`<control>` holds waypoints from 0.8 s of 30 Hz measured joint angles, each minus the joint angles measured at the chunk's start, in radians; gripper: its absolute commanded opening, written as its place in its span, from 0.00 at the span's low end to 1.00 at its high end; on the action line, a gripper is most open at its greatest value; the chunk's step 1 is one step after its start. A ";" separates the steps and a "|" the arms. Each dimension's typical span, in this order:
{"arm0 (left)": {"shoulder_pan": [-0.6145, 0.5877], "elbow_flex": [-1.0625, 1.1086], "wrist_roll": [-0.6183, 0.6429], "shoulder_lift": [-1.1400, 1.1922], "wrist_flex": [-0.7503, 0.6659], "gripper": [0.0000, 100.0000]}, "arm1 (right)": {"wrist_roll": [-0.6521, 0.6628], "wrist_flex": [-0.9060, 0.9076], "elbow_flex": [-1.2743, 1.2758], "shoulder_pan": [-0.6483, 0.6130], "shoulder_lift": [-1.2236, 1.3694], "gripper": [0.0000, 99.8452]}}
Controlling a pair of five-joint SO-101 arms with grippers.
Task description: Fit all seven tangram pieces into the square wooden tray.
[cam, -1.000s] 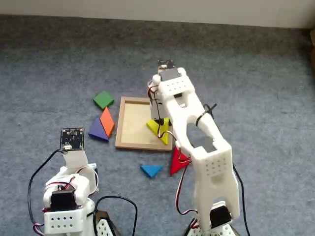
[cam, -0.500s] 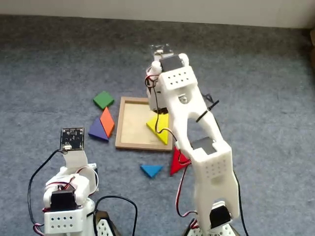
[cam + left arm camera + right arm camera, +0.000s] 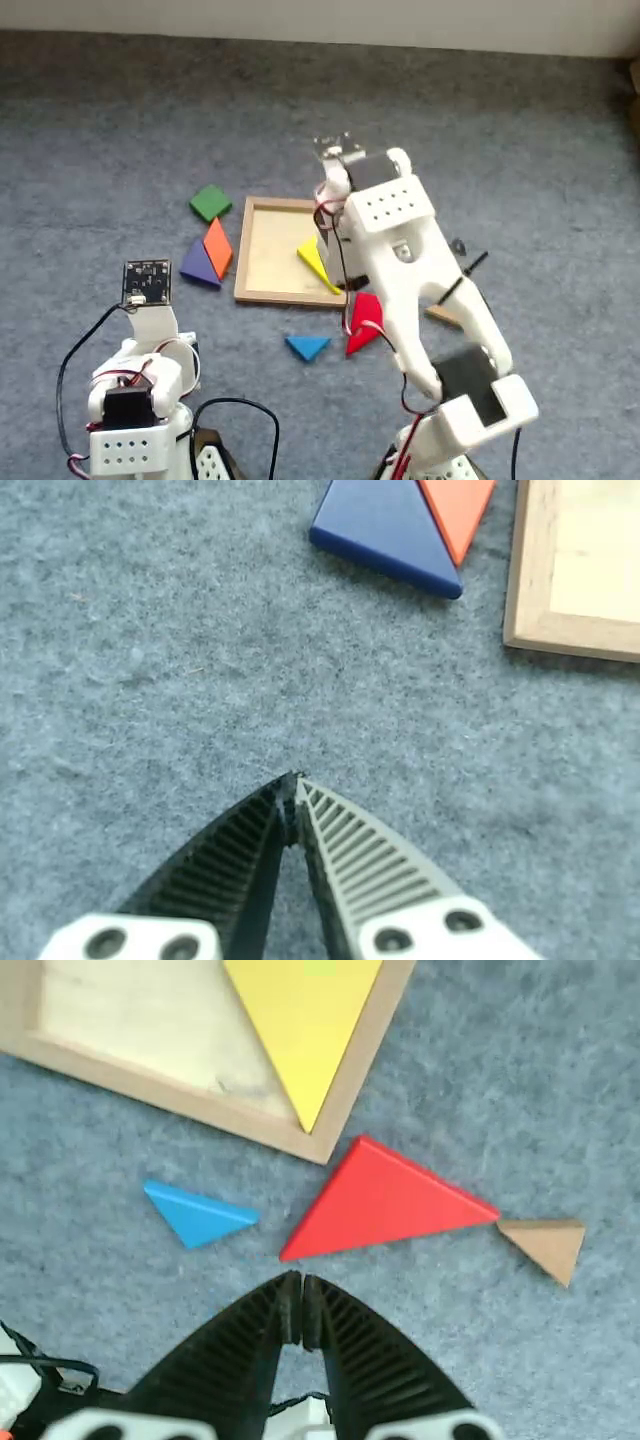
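The square wooden tray [image 3: 243, 252] is lying mid-way across the grey carpeted worktop [image 3: 520, 150]. It is holding one piece, the large yellow triangle [image 3: 300, 1020], which is sitting flat in its near right corner. Six pieces are waiting outside. The large red triangle [image 3: 385, 1200] is just beside that corner, with the small blue triangle [image 3: 195, 1213] to its left and the small tan triangle [image 3: 545, 1243] to its right. Left of the tray, the green square [image 3: 210, 203] is lying right by the orange parallelogram's far tip, while the orange parallelogram [image 3: 217, 246] and the dark blue triangle [image 3: 390, 525] are touching.

Your right hand [image 3: 300, 1305] and your left hand [image 3: 290, 810] are both pinched together and gripping nothing.

The pieces are lying flat on the carpet. Coming down with the fingers together would, I judge, only be shoving the red triangle against the tray's rim or into the blue triangle. A careless drop could also be knocking the yellow triangle askew.

The red triangle is lying just beyond your right hand's tips, apart from them, with the tray farther off. Your left hand is hanging over bare carpet on the near side of the dark blue triangle.
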 measured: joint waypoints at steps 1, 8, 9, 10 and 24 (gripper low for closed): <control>0.000 0.000 0.000 0.000 0.000 0.01 | 0.018 -0.026 0.054 0.000 -0.029 0.02; 0.000 0.000 0.000 0.000 0.000 0.01 | 0.129 -0.249 0.446 0.055 -0.143 0.02; 0.000 0.000 0.000 0.000 0.000 0.01 | 0.152 -0.279 0.485 0.080 -0.144 0.02; 0.000 0.000 0.000 0.000 0.000 0.01 | 0.172 -0.316 0.523 0.101 -0.146 0.02; 0.000 0.000 0.000 0.000 0.000 0.01 | 0.358 -0.677 0.638 0.311 -0.146 0.02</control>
